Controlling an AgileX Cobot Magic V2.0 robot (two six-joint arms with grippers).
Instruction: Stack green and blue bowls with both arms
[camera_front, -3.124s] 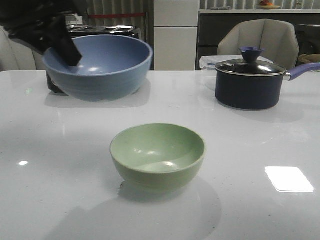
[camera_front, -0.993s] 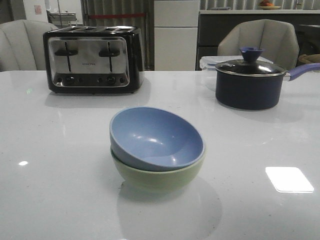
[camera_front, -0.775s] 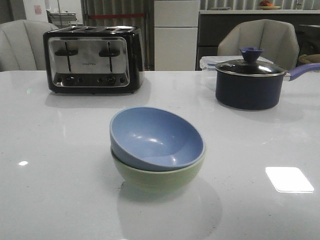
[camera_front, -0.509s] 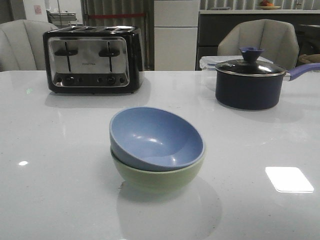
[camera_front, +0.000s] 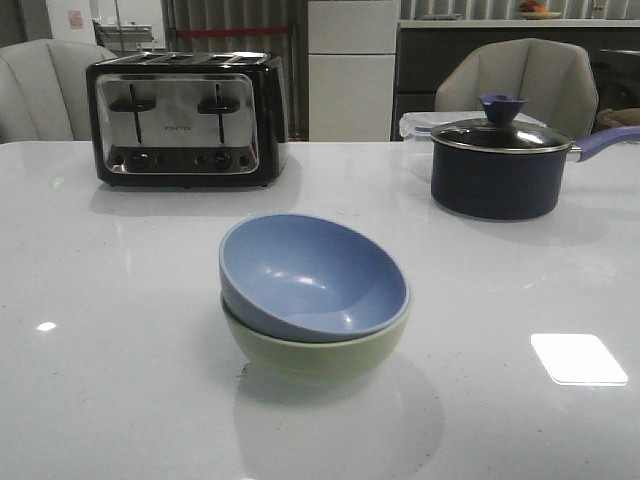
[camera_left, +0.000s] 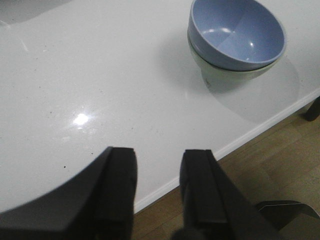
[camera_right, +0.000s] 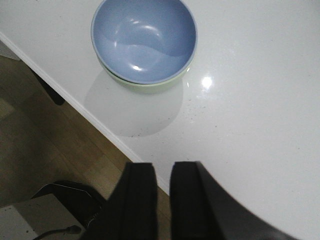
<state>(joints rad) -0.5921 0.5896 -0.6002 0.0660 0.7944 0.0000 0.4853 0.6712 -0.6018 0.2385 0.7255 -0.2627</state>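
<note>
The dusty blue bowl (camera_front: 315, 270) sits nested in the pale green bowl (camera_front: 310, 358) at the middle of the white table, tilted a little. Both bowls also show in the left wrist view, blue (camera_left: 240, 32) and green (camera_left: 225, 75), and in the right wrist view, blue (camera_right: 145, 35) and green (camera_right: 142, 86). Neither arm shows in the front view. My left gripper (camera_left: 159, 152) is open and empty over the table's front edge, well back from the bowls. My right gripper (camera_right: 162, 166) is empty, with a narrow gap between its fingers, also over the front edge.
A black and silver toaster (camera_front: 185, 120) stands at the back left. A dark saucepan (camera_front: 498, 170) with a lid and a purple handle (camera_front: 610, 140) stands at the back right. Two chairs stand behind the table. The wood floor (camera_left: 280, 165) lies below the table edge.
About three seconds ago a gripper held the blue bowl up at the back left and the green bowl was empty. Now the blue bowl rests in the green one. Nothing on the table has moved in the last second.
</note>
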